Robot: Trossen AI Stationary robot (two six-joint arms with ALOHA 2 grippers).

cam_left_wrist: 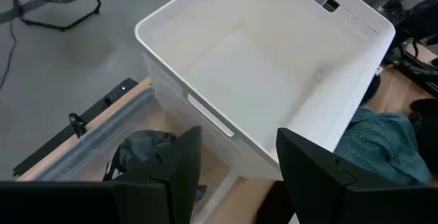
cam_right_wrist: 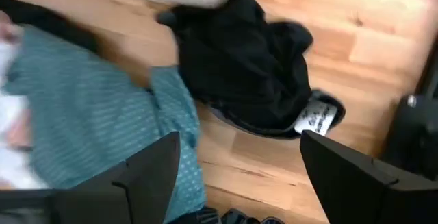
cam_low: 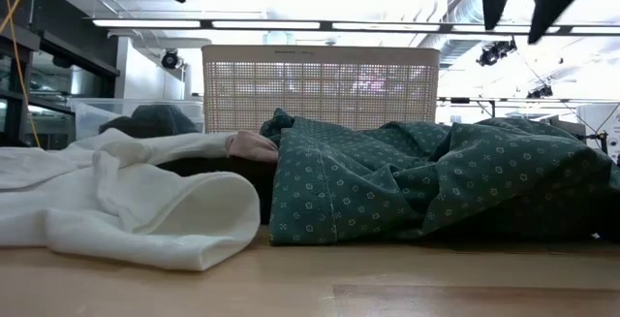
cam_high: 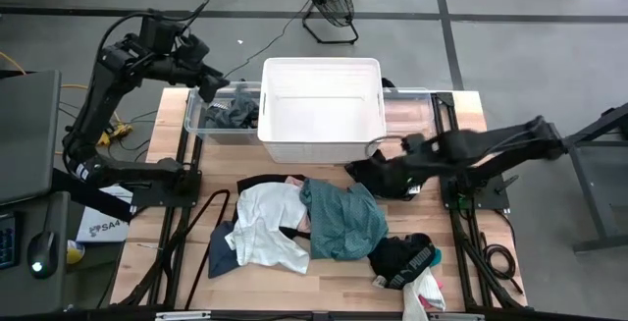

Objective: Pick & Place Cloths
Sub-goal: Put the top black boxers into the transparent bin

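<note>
Several cloths lie heaped on the wooden table: a white one (cam_high: 263,221), a teal patterned one (cam_high: 343,218), a dark blue one (cam_high: 220,247), a black one with white lettering (cam_high: 402,258) and a pale one (cam_high: 428,292) at the near right corner. Another black cloth (cam_right_wrist: 246,66) lies by the white basket's near right corner. A dark grey cloth (cam_left_wrist: 137,152) sits in the clear bin (cam_high: 201,125). My left gripper (cam_left_wrist: 238,138) hangs open above that bin. My right gripper (cam_right_wrist: 239,142) is open above the black cloth, beside the teal one (cam_right_wrist: 102,114).
The white basket (cam_high: 322,115) stands at the table's far middle with nothing inside. Clear bins flank it left and right (cam_high: 417,105). In the low view the teal cloth (cam_low: 436,181) and white cloth (cam_low: 126,201) fill the foreground. A fan (cam_high: 329,2) stands on the floor beyond.
</note>
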